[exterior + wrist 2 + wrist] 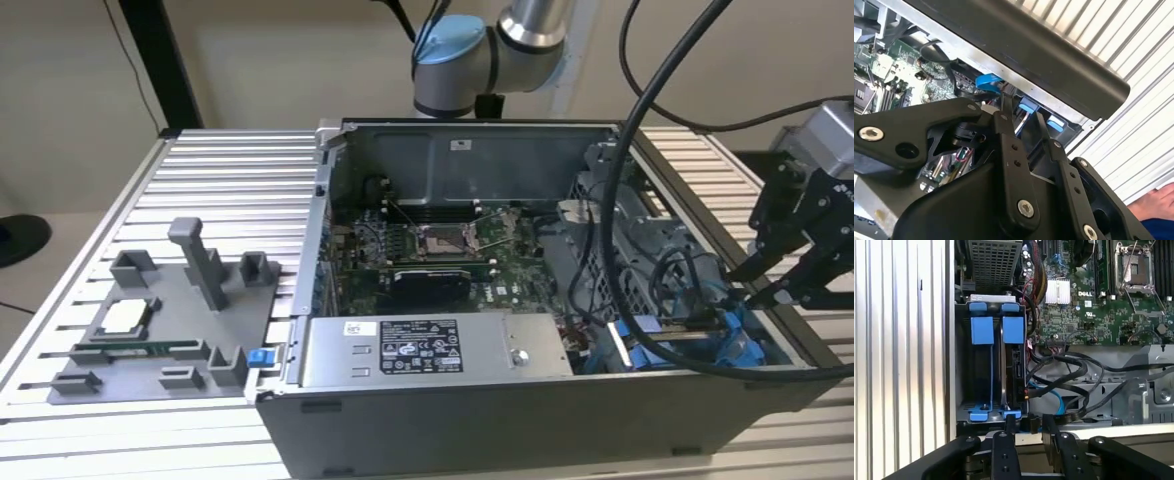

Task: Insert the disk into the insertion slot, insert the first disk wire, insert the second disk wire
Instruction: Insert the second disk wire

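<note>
One open computer case (pixel 534 400) sat on slatted tabletop (pixel 227 160). At its corner I saw insertion slot (pixel 960 370), grey sheet-metal wall. Disk (pixel 1016 365) looked seated edge-on inside, beside second blue rail (pixel 991 370). Hand (pixel 1028 419) hovered just off slot's near end, by black cables (pixel 1069 370); it was open. I judged disk stiff, weighty, shock-sensitive: hold by blue carrier tabs (pixel 1013 330), never connector edge.

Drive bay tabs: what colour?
Bright blue plastic tabs on the black plastic drive bay; clearest in the first wrist view.
</note>
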You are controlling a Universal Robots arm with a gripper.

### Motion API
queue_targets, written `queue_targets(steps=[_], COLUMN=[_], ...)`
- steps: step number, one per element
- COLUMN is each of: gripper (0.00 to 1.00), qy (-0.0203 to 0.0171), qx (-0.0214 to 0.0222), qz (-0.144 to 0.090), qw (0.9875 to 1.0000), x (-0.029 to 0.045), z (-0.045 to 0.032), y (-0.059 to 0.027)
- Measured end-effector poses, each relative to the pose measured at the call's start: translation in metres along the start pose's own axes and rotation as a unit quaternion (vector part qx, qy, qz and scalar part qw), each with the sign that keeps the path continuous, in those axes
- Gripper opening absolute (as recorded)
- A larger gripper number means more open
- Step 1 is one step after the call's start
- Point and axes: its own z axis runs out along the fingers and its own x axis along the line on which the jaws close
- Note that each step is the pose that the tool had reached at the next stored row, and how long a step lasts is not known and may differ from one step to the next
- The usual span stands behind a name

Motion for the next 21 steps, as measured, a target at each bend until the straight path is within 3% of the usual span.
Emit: queue_targets(steps=[5,6,17,21], gripper=[1.0,0.0,0.0,0.0], qy=[-0.0019,-0.0025,-0.0048,-0.0049], qx=[-0.0001,0.0002,0.0022,0.0023], qz=[0.009,0.012,0.025,0.025], qw=[1.0,0.9999,0.9997,0.9997], x=[-0.0007,-0.0008,-0.0013,-0.0028], z=[0.0034,0.0038,0.0039,-0.0047], y=[-0.0016,-0.0017,-0.002,0.0008])
